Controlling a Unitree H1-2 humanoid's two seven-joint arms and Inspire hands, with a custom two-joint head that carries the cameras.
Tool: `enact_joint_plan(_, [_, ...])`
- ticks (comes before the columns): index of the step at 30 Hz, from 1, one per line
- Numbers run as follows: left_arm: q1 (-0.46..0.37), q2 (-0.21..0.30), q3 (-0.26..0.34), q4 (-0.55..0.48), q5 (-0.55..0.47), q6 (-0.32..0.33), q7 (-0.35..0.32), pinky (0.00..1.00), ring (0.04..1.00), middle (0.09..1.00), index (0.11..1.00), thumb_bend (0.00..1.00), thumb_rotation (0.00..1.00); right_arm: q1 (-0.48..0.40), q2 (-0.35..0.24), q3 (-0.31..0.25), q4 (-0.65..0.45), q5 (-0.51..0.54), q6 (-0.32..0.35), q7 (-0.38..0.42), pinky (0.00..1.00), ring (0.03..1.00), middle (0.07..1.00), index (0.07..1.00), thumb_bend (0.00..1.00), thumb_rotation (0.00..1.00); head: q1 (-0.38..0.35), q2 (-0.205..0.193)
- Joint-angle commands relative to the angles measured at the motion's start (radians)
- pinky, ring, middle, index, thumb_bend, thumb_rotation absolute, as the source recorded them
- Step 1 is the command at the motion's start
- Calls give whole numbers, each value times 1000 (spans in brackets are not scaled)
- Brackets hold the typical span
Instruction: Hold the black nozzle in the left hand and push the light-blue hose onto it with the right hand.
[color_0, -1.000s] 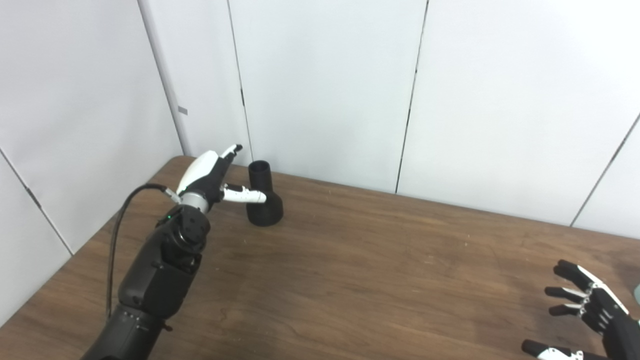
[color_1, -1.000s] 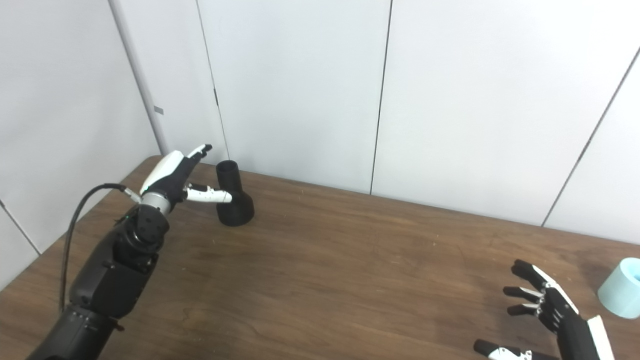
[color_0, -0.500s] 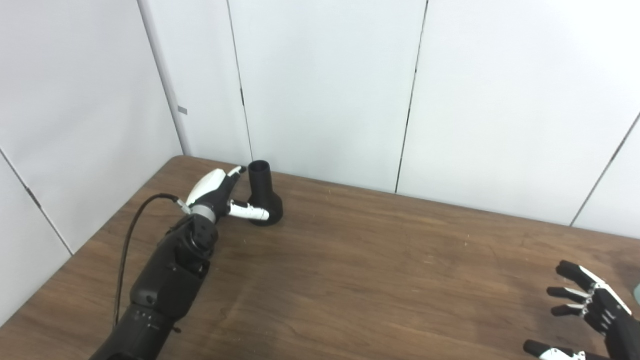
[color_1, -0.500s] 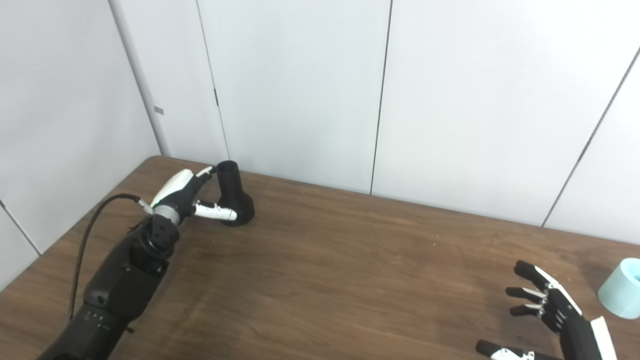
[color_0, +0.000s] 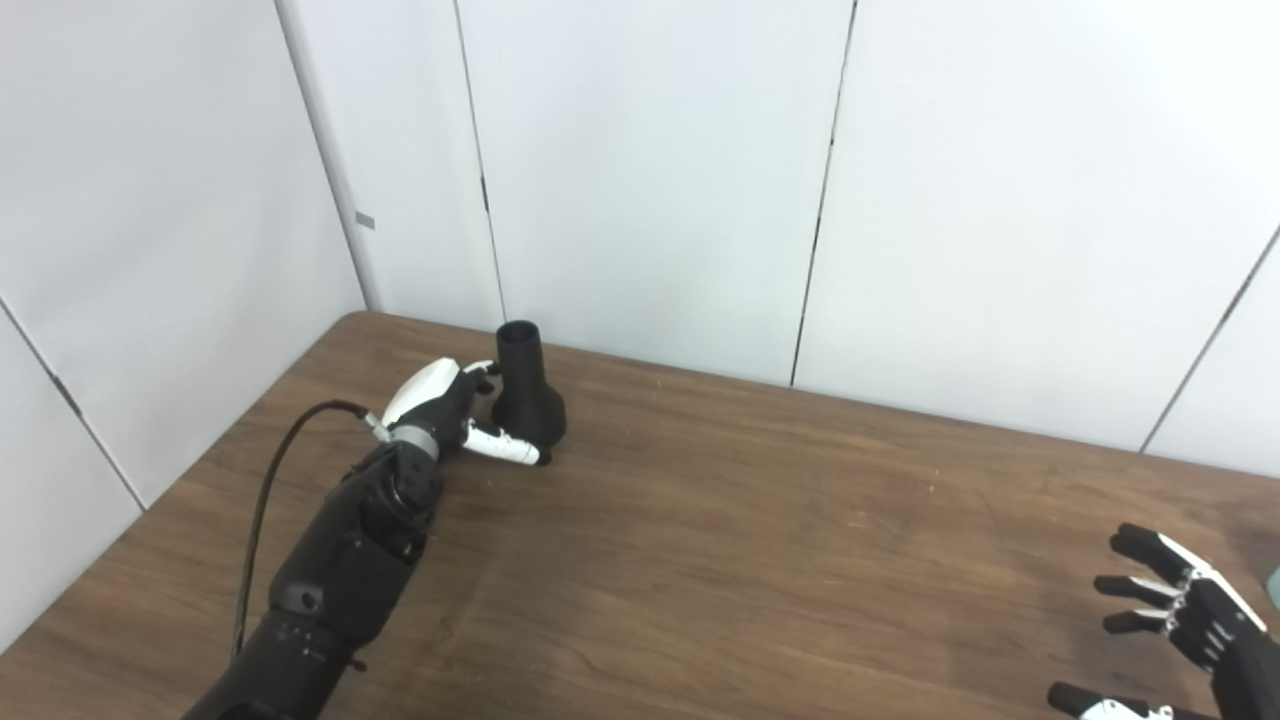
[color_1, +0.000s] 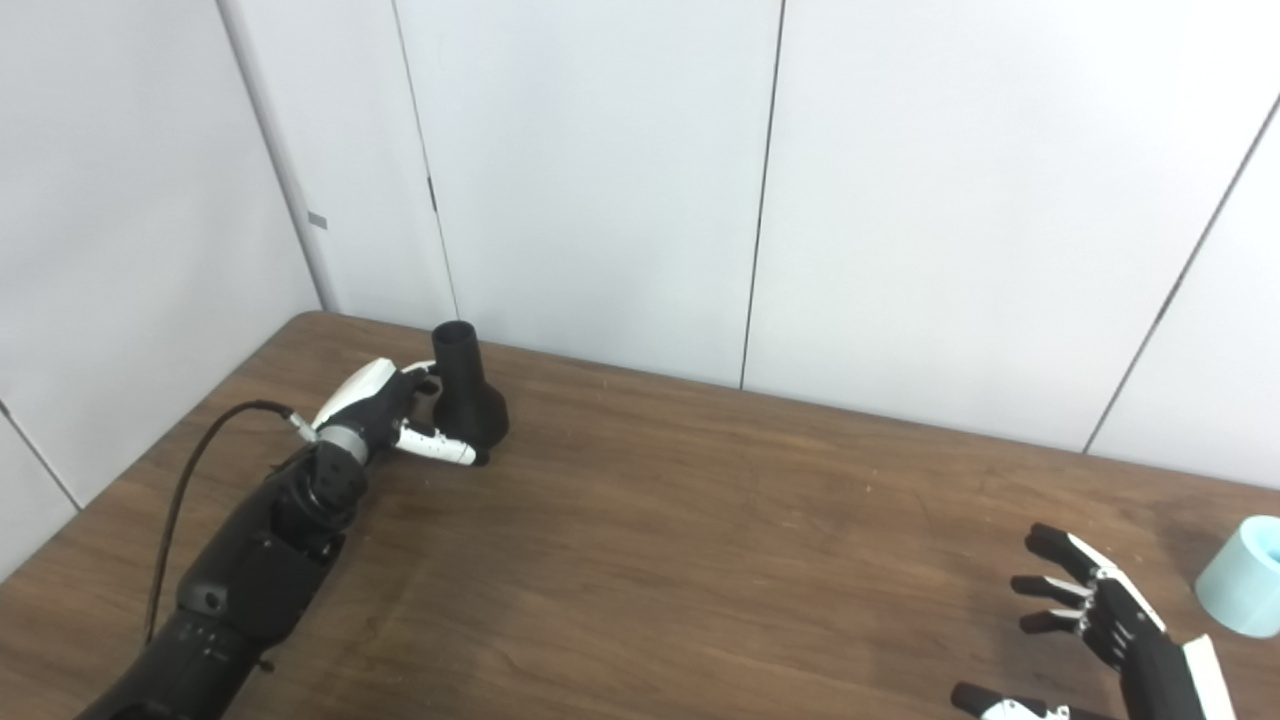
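Observation:
The black nozzle (color_0: 530, 405) stands upright on its wide base at the far left of the table, narrow end up. My left hand (color_0: 452, 408) is low beside it on its left. The fingers (color_0: 482, 372) reach to the neck and the thumb (color_0: 505, 450) lies in front of the base; the hand is open around it, not closed. The light-blue hose piece (color_1: 1243, 580) stands at the table's right edge. My right hand (color_1: 1100, 625) is open and empty, fingers spread, a little left of the hose.
The brown wooden table (color_0: 720, 540) runs up to white wall panels (color_0: 650, 170) close behind the nozzle. A black cable (color_0: 275, 470) loops off my left wrist over the table's left side.
My left hand has come down and forward, from above and beside the nozzle to low against it, with the thumb now at the base. The nozzle and my right hand have barely moved.

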Motion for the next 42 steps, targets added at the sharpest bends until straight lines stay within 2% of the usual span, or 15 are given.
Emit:
enact_joint_plan(1, [-56, 17, 2, 9, -7, -34, 38, 1000, 917, 832, 841, 984, 256, -16, -7, -6, -36, 13, -33, -6, 564, 700, 822, 816, 771, 67, -2, 0])
enact_joint_plan(6, [-59, 10, -6, 31, -24, -51, 59, 1000, 906, 815, 831, 979, 242, -10, -7, -6, -40, 15, -34, -4, 568, 702, 823, 817, 771, 62, -7, -1])
enact_joint_plan(12, [-56, 11, -24, 13, -27, -49, 55, 1000, 899, 811, 826, 977, 236, -11, -8, -4, -30, 19, -43, -1, 565, 701, 822, 815, 774, 75, -5, 1])
enact_joint_plan(27, [-64, 10, -46, 52, -55, -77, 71, 1000, 887, 805, 797, 974, 232, -6, -12, -5, -43, 27, -33, 3, 573, 702, 822, 815, 779, 89, -18, 12])
enact_joint_plan(32, [-64, 7, -49, 53, -69, -85, 59, 1000, 860, 755, 772, 954, 198, -2, -12, -6, -58, 24, -18, 3, 571, 696, 820, 814, 779, 90, -20, 15])
enact_joint_plan(34, [-63, 10, -53, 52, -74, -91, 51, 1000, 844, 698, 757, 934, 170, -1, -12, -6, -59, 23, -16, 2, 571, 696, 820, 814, 779, 89, -20, 15])
enact_joint_plan(35, [-63, 13, -55, 52, -76, -97, 46, 1000, 789, 654, 721, 911, 139, 0, -12, -6, -59, 21, -16, 2, 572, 697, 822, 814, 778, 86, -20, 15])
enact_joint_plan(36, [-64, 15, -57, 54, -77, -101, 44, 1000, 691, 601, 680, 887, 102, 0, -11, -6, -59, 20, -15, 1, 572, 697, 822, 815, 776, 83, -20, 15])
enact_joint_plan(39, [-67, 18, -63, 67, -73, -116, 52, 1000, 588, 532, 604, 861, 59, -1, -13, -7, -60, 20, -14, 1, 574, 698, 823, 815, 775, 82, -20, 24])
enact_joint_plan(40, [-68, 17, -65, 72, -70, -121, 57, 1000, 581, 519, 549, 696, 60, 0, -14, -8, -62, 21, -13, 1, 574, 698, 824, 816, 775, 81, -20, 25])
enact_joint_plan(41, [-67, 17, -67, 75, -66, -126, 62, 1000, 575, 489, 530, 612, 30, 0, -14, -8, -64, 21, -11, 2, 575, 699, 824, 816, 774, 80, -20, 25])
enact_joint_plan(42, [-66, 17, -68, 77, -64, -131, 66, 1000, 576, 479, 514, 570, 15, 1, -14, -8, -67, 21, -9, 2, 576, 699, 824, 815, 774, 81, -19, 25])
